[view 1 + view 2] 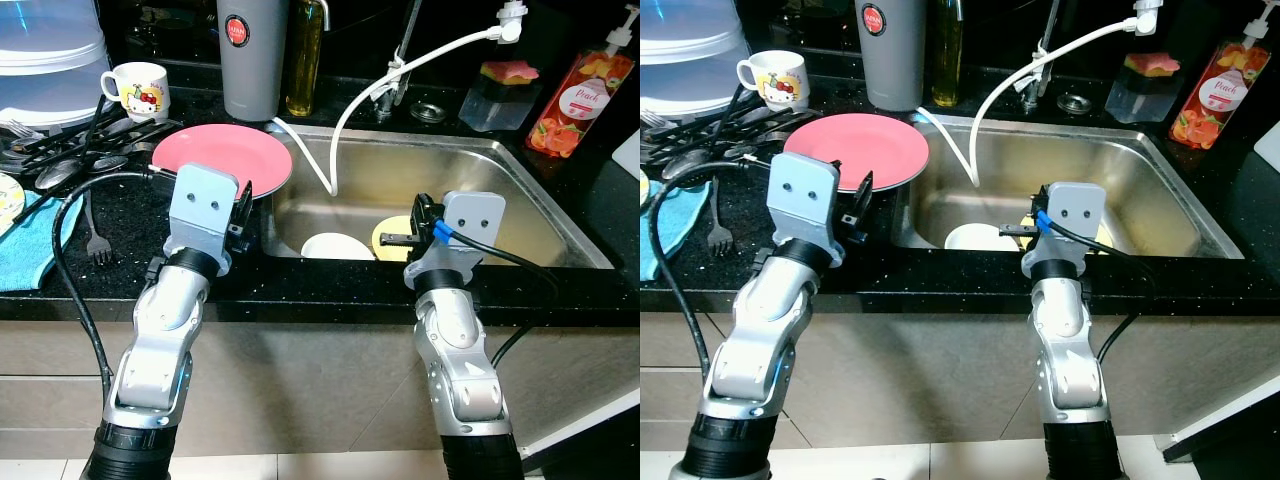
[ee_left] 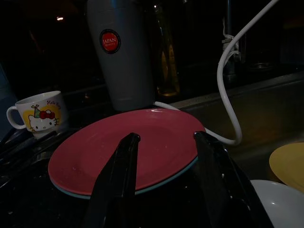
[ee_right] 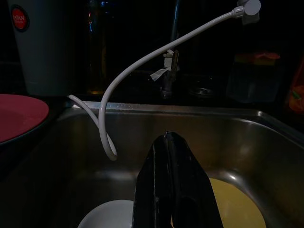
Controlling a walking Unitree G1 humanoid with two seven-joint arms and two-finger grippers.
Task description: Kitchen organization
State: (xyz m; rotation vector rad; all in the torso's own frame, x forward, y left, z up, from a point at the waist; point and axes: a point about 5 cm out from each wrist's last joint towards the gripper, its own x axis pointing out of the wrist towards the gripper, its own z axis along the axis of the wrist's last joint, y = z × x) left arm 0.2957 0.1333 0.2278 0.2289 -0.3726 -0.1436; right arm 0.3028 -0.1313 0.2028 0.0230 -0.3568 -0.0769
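A red plate (image 1: 222, 158) lies on the black counter at the left rim of the steel sink (image 1: 500, 190), partly over the basin. My left gripper (image 2: 166, 137) is open just short of the plate's near edge, with nothing between its fingers. In the basin sit a white bowl (image 1: 335, 246) and a yellow plate (image 3: 237, 206). My right gripper (image 1: 400, 238) is shut and empty, held over the sink's front edge above these two dishes, and it partly hides the yellow plate.
A white hose (image 1: 340, 130) runs from the tap into the sink. Behind the red plate stand a grey flask (image 1: 252, 60), an oil bottle (image 1: 304, 60) and a cartoon mug (image 1: 138, 90). Black utensils (image 1: 70, 150), a fork (image 1: 95, 235) and a blue cloth (image 1: 30, 240) lie left. A soap bottle (image 1: 580, 100) stands far right.
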